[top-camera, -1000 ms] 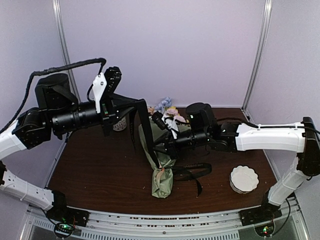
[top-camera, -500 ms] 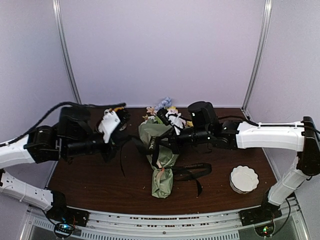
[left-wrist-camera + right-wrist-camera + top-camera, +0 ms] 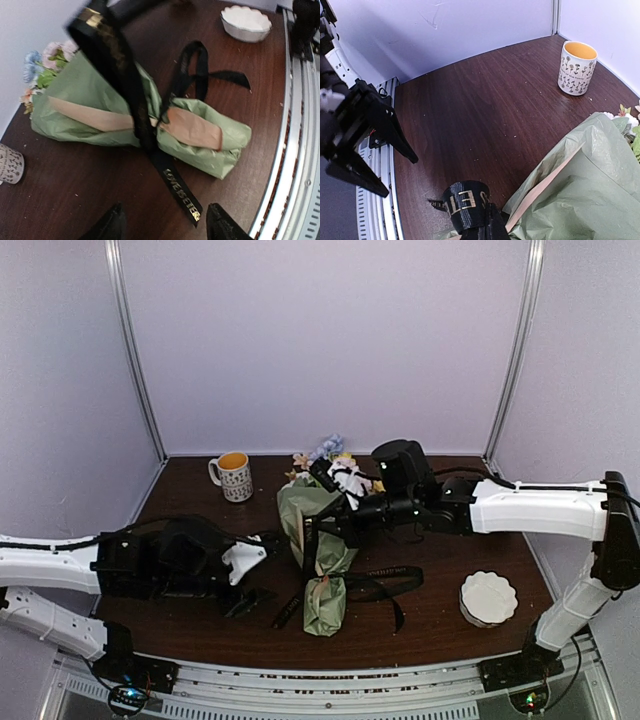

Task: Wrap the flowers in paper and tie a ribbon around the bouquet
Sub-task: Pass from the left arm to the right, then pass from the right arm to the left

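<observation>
Bouquet (image 3: 318,562) lying mid-surface (image 3: 180,502), flowers (image 3: 333,452) pointing toward far edge | ribbon (image 3: 176,186) limp, slippery, circling its waist | right hand (image 3: 322,532) pinching ribbon above it | left hand (image 3: 262,572) spread, holding nothing | judging: loose tail best gripped near its end

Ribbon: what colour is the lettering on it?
Gold lettering on the black ribbon; the left wrist view shows it best.
</observation>
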Robot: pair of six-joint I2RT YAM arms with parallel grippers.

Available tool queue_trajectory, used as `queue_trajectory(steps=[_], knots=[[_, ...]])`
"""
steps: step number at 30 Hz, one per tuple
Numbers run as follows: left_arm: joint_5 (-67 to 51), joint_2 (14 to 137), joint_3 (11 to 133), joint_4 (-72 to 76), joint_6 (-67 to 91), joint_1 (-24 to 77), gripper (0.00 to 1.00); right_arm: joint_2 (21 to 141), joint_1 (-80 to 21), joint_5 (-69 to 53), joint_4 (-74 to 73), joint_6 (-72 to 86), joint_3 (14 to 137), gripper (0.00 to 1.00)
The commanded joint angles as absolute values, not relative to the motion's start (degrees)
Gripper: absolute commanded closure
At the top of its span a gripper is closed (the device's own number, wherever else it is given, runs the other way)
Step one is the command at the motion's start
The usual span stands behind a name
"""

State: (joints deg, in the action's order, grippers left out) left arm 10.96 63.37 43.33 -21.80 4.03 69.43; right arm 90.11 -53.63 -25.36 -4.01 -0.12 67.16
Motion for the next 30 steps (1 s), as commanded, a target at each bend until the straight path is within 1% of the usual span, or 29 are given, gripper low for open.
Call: queue_trajectory(steps=[1,3,4,6,8,12,14,16,17,18,21,22,24,29,30], knots=[[1.4,56.2,38.4,-2.5,2.8,61.1,0.45,91.3,-53.6,-28.7,-3.5,-1.0,68.8,1.0],[-3.2,55.6,36.9,4.9,3.0,57.1,0.46,91.3,-53.6,-29.3,-3.2,-0.9,68.7,1.0],[-4.7,56.0,36.6,7.5,2.7,55.8,0.43,91.2,-53.6,-29.5,-3.0,-0.9,68.6,1.0],[-7.4,57.7,37.2,9.9,1.4,54.3,0.33,91.1,-53.6,-29.6,-2.7,-0.9,68.5,1.0],[-10.5,60.8,38.8,10.4,-0.7,53.3,0.28,90.9,-53.6,-29.7,-2.6,-0.9,68.2,1.0],[-16.9,67.5,44.0,8.8,-2.9,51.4,0.25,90.5,-53.7,-29.7,-2.5,-0.9,67.4,1.0],[-20.3,70.5,46.8,7.3,-3.8,50.3,0.2,90.5,-53.6,-29.3,-2.5,-0.8,67.3,1.0],[-20.2,72.8,48.9,6.0,-4.3,49.5,0.18,90.5,-53.6,-29.3,-2.6,-0.8,67.4,1.0],[-20.9,73.4,49.4,6.1,-4.5,49.1,0.19,90.5,-53.6,-29.3,-2.6,-0.8,67.4,1.0],[-21.9,73.8,49.6,6.6,-4.6,48.8,0.23,90.6,-53.6,-29.4,-2.6,-0.8,67.5,1.0],[-25.3,74.7,49.9,7.1,-5.7,48.6,0.51,90.6,-53.6,-29.1,-3.2,-1.0,67.7,1.0],[-26.3,75.0,50.3,6.2,-6.2,48.5,0.55,90.7,-53.6,-28.9,-3.5,-1.2,67.8,1.0],[-27.2,75.6,50.8,5.1,-6.8,48.5,0.59,90.5,-53.6,-28.9,-3.7,-1.4,67.8,1.0],[-27.0,76.8,51.3,5.7,-6.5,48.5,0.6,90.4,-53.6,-29.1,-4.0,-1.6,68.0,1.0],[-26.6,77.0,51.5,5.7,-6.6,48.5,0.64,90.3,-53.6,-29.1,-4.1,-1.6,68.0,1.0]])
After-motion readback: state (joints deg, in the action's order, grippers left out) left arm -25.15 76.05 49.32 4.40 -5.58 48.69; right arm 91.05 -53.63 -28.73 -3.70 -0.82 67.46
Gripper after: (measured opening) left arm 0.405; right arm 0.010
